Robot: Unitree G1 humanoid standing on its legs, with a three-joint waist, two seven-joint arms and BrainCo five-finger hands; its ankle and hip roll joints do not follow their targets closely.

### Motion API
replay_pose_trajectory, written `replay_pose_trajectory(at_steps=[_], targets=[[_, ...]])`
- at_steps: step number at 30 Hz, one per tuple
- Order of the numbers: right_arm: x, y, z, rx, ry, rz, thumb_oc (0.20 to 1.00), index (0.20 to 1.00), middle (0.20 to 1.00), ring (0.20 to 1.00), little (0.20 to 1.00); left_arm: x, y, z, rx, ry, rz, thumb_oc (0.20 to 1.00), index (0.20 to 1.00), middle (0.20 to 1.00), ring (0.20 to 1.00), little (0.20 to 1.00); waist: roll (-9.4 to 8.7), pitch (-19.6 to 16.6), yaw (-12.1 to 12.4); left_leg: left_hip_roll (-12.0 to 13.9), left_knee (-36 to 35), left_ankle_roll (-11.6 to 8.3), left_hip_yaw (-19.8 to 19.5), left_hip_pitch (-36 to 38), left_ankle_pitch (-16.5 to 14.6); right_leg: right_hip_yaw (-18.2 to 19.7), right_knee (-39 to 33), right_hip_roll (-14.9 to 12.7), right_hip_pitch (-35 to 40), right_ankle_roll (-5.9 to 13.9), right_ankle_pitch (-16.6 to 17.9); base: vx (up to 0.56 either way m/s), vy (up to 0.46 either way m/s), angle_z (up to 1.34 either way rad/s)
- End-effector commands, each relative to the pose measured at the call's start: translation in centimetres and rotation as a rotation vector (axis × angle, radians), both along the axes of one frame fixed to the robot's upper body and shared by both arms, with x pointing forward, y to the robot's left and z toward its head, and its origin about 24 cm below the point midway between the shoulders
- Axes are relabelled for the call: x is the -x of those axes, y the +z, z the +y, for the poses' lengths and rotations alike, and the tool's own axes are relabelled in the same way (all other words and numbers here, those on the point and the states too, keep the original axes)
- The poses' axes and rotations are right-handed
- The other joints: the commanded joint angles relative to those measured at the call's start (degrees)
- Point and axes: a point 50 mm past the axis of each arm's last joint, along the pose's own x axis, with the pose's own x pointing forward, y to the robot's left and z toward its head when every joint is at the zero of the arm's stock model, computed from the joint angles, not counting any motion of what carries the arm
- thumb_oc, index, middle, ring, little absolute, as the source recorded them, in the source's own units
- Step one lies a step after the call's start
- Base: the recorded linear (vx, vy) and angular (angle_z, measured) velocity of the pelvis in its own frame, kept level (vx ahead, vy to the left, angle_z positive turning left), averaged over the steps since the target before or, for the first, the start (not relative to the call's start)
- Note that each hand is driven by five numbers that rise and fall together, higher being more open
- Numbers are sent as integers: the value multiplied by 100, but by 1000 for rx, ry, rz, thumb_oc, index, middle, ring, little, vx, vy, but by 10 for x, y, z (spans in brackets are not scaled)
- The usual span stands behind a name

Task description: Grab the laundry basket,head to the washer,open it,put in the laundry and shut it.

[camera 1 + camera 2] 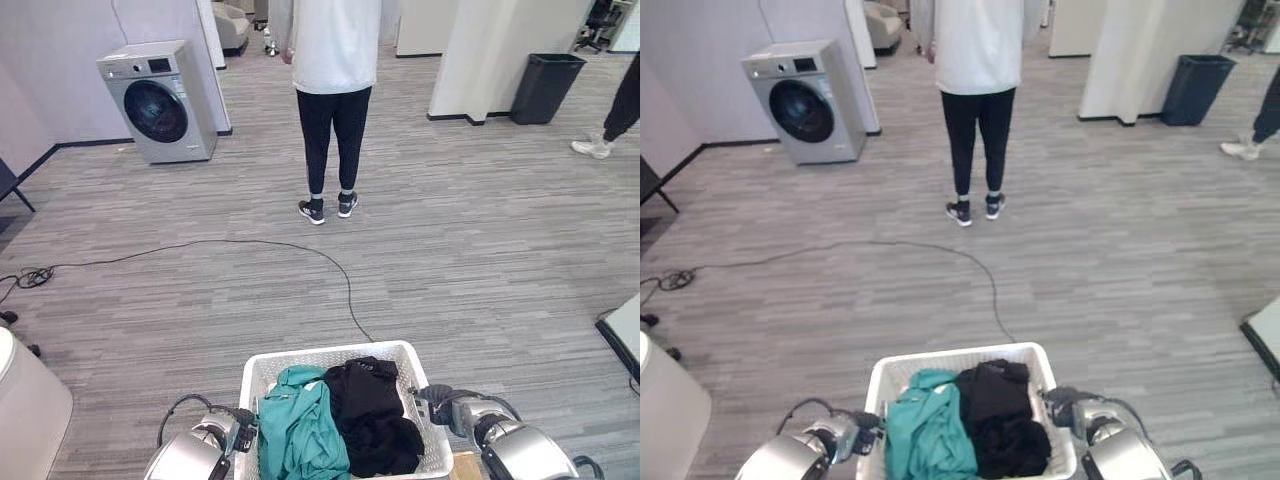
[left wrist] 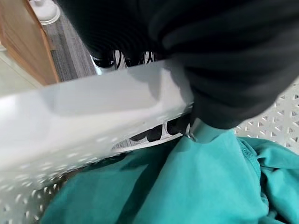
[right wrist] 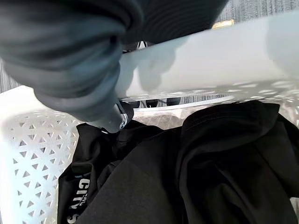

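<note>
A white lattice laundry basket [image 1: 330, 356] hangs close in front of me at the bottom of the left eye view. Inside lie a teal garment [image 1: 298, 422] on the left and a black garment [image 1: 376, 410] on the right. My left hand [image 1: 236, 432] grips the basket's left rim [image 2: 93, 107], and its fingertips [image 2: 148, 135] show through the handle slot. On the opposite side my right hand [image 1: 438, 403] is curled over the other rim [image 3: 210, 60], above the black garment [image 3: 210, 163]. The grey front-loading washer [image 1: 160, 100] stands far off at the back left with its round door shut.
A person [image 1: 333, 100] in a white top and black trousers stands mid-floor between me and the far wall. A white pillar [image 1: 490, 60] and a black bin [image 1: 546, 87] are at the back right, where another person's leg [image 1: 610, 125] shows. A white rounded object [image 1: 25, 410] sits at lower left.
</note>
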Motion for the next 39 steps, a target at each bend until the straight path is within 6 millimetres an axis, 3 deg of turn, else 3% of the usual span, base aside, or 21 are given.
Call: replay_pose_trajectory(at_steps=[1, 3, 4, 6, 12, 15, 18, 19, 21, 23, 25, 26, 27, 28, 29, 31, 32, 33, 35, 36, 39], targets=[[-11, 7, 0, -136, -125, -62, 200, 200, 200, 200, 200, -29, 16, 2, 187, 209, -96, 200, 200, 200, 200, 200, -512, -106, -85, -398, 664, -4, 245, 6, -315, 506, 275, -187, 151, 279, -379, 10, -210, 4], [-12, 8, -1, -119, -126, -75, 200, 200, 200, 200, 200, -30, 17, 2, 185, 222, -98, 200, 200, 200, 200, 200, -692, 51, -117, -300, 2149, -87, 279, -634, -254, 533, 264, -218, 259, 164, -376, 17, -264, 7], [-12, 8, -1, -119, -126, -75, 200, 200, 200, 200, 200, -30, 17, 2, 185, 222, -98, 200, 200, 200, 200, 200, -686, 49, -122, -288, 2184, -91, 270, -657, -269, 527, 263, -209, 254, 161, -375, 58, -163, 19], [-14, 10, -5, -103, -132, -82, 200, 200, 200, 200, 200, -32, 17, -2, 202, 214, -98, 200, 200, 200, 200, 200, -694, 91, -38, -492, 1744, -1, 301, -1180, -161, 547, 151, -266, 399, 197, -409, 159, -9, 17], [-18, 11, -3, -85, -106, -89, 200, 200, 200, 200, 200, -33, 18, -2, 198, 191, -106, 200, 200, 200, 200, 200, -515, 165, 224, -258, -154, -130, 39, -1811, 794, 840, 17, -139, 868, 192, -707, 301, 66, 1], [-15, 8, 3, -95, -92, -65, 200, 200, 200, 200, 200, -26, 14, -1, 204, 210, -83, 200, 200, 200, 200, 200, -406, 61, 300, -153, -155, -177, 156, -1674, 975, 1025, 71, -69, 1127, 175, -900, 389, 118, -52], [-12, 5, 11, -125, -96, -48, 200, 200, 200, 200, 200, -18, 10, -1, 208, 220, -57, 200, 200, 200, 200, 200, -355, -178, 426, -369, -39, 21, -34, -1485, 983, 1179, 335, -240, 1352, 244, -1178, 588, 298, -65], [-8, 1, 22, -231, -140, -55, 200, 200, 200, 200, 200, -13, 7, -1, 218, 223, -45, 200, 200, 200, 200, 200, -429, -283, 484, -576, 157, 192, 74, -1335, 736, 1162, 1070, -505, 1259, 444, -963, 310, 189, -43], [-5, 0, 23, -261, -145, -48, 200, 200, 200, 200, 200, -12, 7, -3, 219, 219, -44, 200, 200, 200, 200, 200, -460, -310, 525, -666, 294, 278, 170, -1265, 594, 1143, 1498, -613, 1154, 603, -659, 339, 210, -37], [-5, 0, 22, -250, -143, -44, 200, 200, 200, 200, 200, -15, 8, -7, 216, 196, -38, 200, 200, 200, 200, 200, -433, -292, 558, -803, 334, 438, 169, -1045, 440, 1103, 2648, -732, 715, 852, 385, 338, 260, -38], [-10, 2, 25, -245, -132, -42, 200, 200, 200, 200, 200, -22, 11, -11, 211, 174, -46, 200, 200, 200, 200, 200, -276, -70, 484, -822, 207, 598, 151, -592, 319, 718, 3775, -868, 91, 885, 878, 286, 351, -38], [-12, 3, 28, -246, -123, -40, 200, 200, 200, 200, 200, -24, 13, -11, 204, 171, -49, 200, 200, 200, 200, 200, -153, -19, 460, -775, 154, 645, 182, -456, 256, 458, 4086, -882, -111, 843, 815, 286, 325, -5], [-13, 3, 28, -232, -115, -37, 200, 200, 200, 200, 200, -31, 16, -10, 184, 154, -67, 200, 200, 200, 200, 200, -114, 61, 335, -817, 119, 657, 38, -311, 175, 519, 4341, -612, -423, 802, 435, 437, 261, 52], [-15, 5, 27, -218, -133, -36, 200, 200, 200, 200, 200, -36, 20, -7, 174, 169, -76, 200, 200, 200, 200, 200, -106, 137, 179, -904, 28, 671, -157, 11, 80, 345, 4069, -283, -1018, 727, -104, 350, 134, 84], [-15, 5, 27, -218, -133, -37, 200, 200, 200, 200, 200, -36, 20, -7, 174, 170, -77, 200, 200, 200, 200, 200, -94, 135, 172, -889, 28, 667, -164, 2, 86, 333, 4043, -270, -1013, 721, -84, 350, 105, 84], [-20, 7, 32, -219, -133, -48, 200, 200, 200, 200, 200, -39, 22, -4, 177, 184, -85, 200, 200, 200, 200, 200, -91, 157, 160, -885, -95, 575, -119, 266, -64, -333, 2794, -638, -1048, 569, -415, 219, 20, 65], [-20, 7, 32, -219, -133, -48, 200, 200, 200, 200, 200, -39, 22, -4, 177, 185, -85, 200, 200, 200, 200, 200, -79, 152, 152, -868, -97, 570, -127, 257, -55, -350, 2746, -620, -1032, 560, -385, 548, -46, 74], [-22, 8, 29, -231, -163, -64, 200, 200, 200, 200, 200, -42, 23, -6, 179, 157, -92, 200, 200, 200, 200, 200, -204, 158, -24, -1052, -147, 492, -489, 606, -284, 389, 1106, -183, -1183, 578, -95, 438, -40, 51], [-22, 8, 29, -231, -163, -65, 200, 200, 200, 200, 200, -42, 23, -6, 179, 157, -92, 200, 200, 200, 200, 200, -207, 153, -23, -1053, -147, 492, -486, 596, -274, 391, 1070, -182, -1178, 577, -66, 305, -28, 26], [-22, 9, 27, -235, -178, -74, 200, 200, 200, 200, 200, -44, 24, -7, 185, 153, -100, 200, 200, 200, 200, 200, -273, 143, -80, -1097, -155, 471, -549, 719, -408, 525, 667, -297, -1394, 666, 203, 417, -39, 35], [-9, 1, 23, -207, -165, -18, 200, 200, 200, 200, 200, -36, 20, -6, 188, 154, -63, 200, 200, 200, 200, 200, -308, 35, -127, -1043, -16, 383, -684, 1121, -685, 141, 470, -439, -1377, 728, 446, 503, -107, 45]])
